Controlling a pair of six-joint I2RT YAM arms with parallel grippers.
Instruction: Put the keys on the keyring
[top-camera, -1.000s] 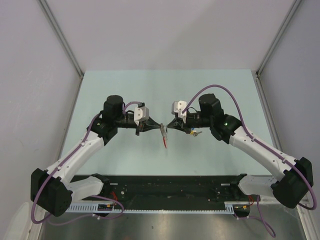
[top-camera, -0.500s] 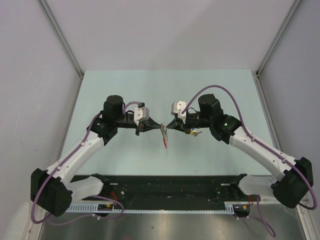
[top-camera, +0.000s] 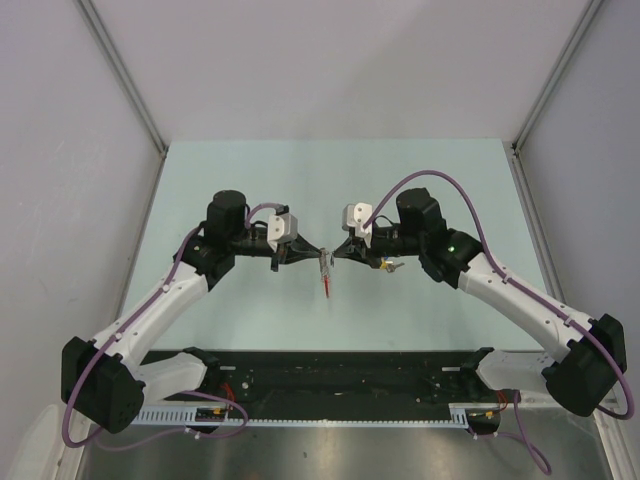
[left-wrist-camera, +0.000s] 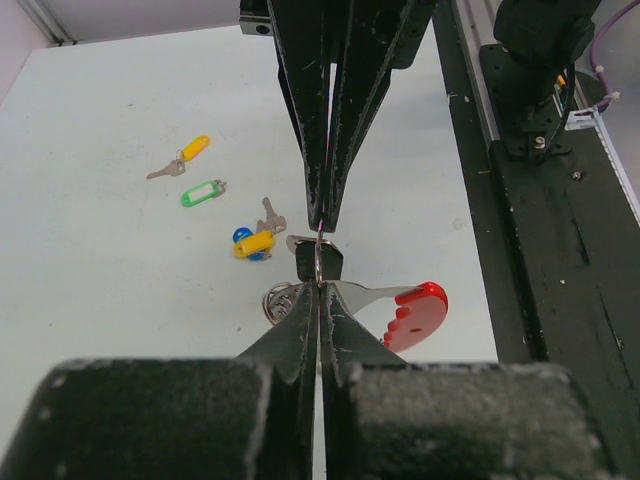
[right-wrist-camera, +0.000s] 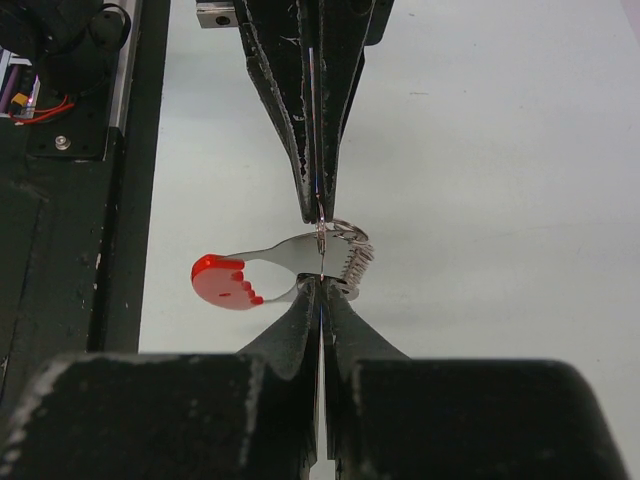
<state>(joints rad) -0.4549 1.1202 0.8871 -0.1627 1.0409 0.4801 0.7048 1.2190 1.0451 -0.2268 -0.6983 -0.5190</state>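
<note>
Editor: Step in hand?

Photographer: Threading, by my reading. Left tool (left-wrist-camera: 320, 297) and right tool (left-wrist-camera: 322, 222) meet tip to tip over the middle of the desk (top-camera: 250, 170). Each has its fingers pressed together, pinching an opposite edge of the keyring (left-wrist-camera: 280, 298). The ring appears to hang between them, clear of the surface. Its red tag (left-wrist-camera: 415, 315) juts out to one side.

Editor: And the keys?

Photographer: Black-headed key (left-wrist-camera: 328, 262) sits right at the ring, between the two tips. Whether it is already on, the views don't settle. Four more lie loose on the desk just beyond. Blue-headed and yellow-headed keys are nearest, with green-headed key (left-wrist-camera: 200, 192) and another yellow-headed key (left-wrist-camera: 190, 152) farther off.

Editor: Next move?

Photographer: Likely a fine one. One tool holds the ring steady while the other works the black key's hole onto the loop. Tips this close leave little room, and a slip could drop ring and key together.

Editor: Setting?

Photographer: Pale green desk, plain and matte. Grey-white walls (top-camera: 320, 60) close it in on three sides. A black rail (top-camera: 340, 375) runs along the near edge, by the arms' bases.
</note>
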